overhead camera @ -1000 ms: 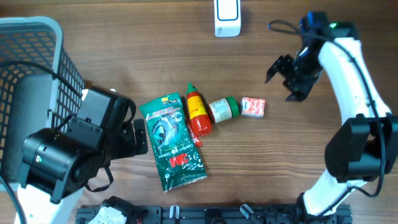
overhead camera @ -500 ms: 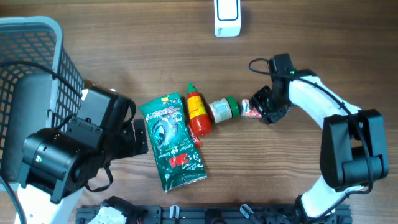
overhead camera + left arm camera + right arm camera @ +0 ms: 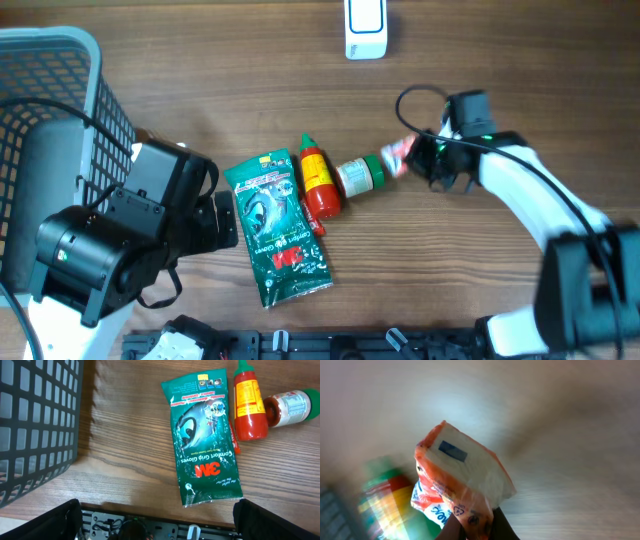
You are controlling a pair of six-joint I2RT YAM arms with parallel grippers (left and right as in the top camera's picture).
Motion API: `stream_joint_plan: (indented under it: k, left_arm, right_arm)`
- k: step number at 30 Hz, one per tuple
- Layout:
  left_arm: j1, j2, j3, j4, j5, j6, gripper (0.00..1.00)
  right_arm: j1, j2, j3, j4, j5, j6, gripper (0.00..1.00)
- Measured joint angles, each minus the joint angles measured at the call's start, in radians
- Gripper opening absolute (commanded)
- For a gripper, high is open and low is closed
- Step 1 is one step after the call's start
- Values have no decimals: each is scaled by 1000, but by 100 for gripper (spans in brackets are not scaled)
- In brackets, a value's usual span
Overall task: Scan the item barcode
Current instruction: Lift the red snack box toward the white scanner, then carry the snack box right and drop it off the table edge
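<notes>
Packet [image 3: 397,153] raised, long axis slanting, right pincer [image 3: 413,160] clamped on it, left pincer [image 3: 160,522] apart

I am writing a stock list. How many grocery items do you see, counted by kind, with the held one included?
Packets: 3 (green glove packet, small orange packet, partly hidden red packet)
Bottles: 1 (red bottle)
Jars: 1 (green-lidded jar)
Total: 5
</notes>
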Motion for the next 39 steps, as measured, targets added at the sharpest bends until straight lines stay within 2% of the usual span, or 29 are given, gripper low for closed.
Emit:
stream_joint_plan:
  k: [4,10,15,18,21,24,31,36,39]
  left_arm:
    - [0,0,0,0,0,0,100]
    - [0,0,0,0,0,0,100]
    - [0,0,0,0,0,0,100]
    - [0,0,0,0,0,0,100]
    - [0,0,0,0,0,0,100]
    - [0,0,0,0,0,0,100]
    - [0,0,0,-1,0,0,100]
    - [0,0,0,0,0,0,100]
    - [0,0,0,0,0,0,100]
  right_arm:
    - [-37,-240,16,167,-395,-279,4]
    - [-31,-276,21,205,-982,-527,4]
    - [-31,-276,21,209,-1087,-582,4]
    - [-31,-275,21,197,-908,-597,4]
    - [-30,-275,21,208,-602,-601,4]
    - [-30,-266,19,291,-329,-609,4]
    - [-28,-140,28,400,-5,-703,4]
    - [38,91,226,386,238,-855,4]
    - [103,234,408,369,427,-1007,4]
